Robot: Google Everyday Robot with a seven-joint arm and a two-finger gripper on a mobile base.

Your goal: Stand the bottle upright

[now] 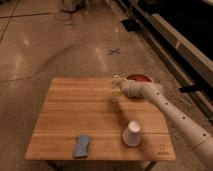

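Note:
The small pale shape over the far right part of the wooden table (75, 115) is my gripper; I see no bottle. My gripper (116, 87) reaches in from the right on the white arm (170, 112). It is above the table. I cannot tell whether it touches or holds anything.
A white paper cup (132, 133) stands upside down near the table's front right. A blue sponge (82, 145) lies near the front edge. A red round object (139, 78) sits at the far right edge behind the arm. Concrete floor surrounds the table.

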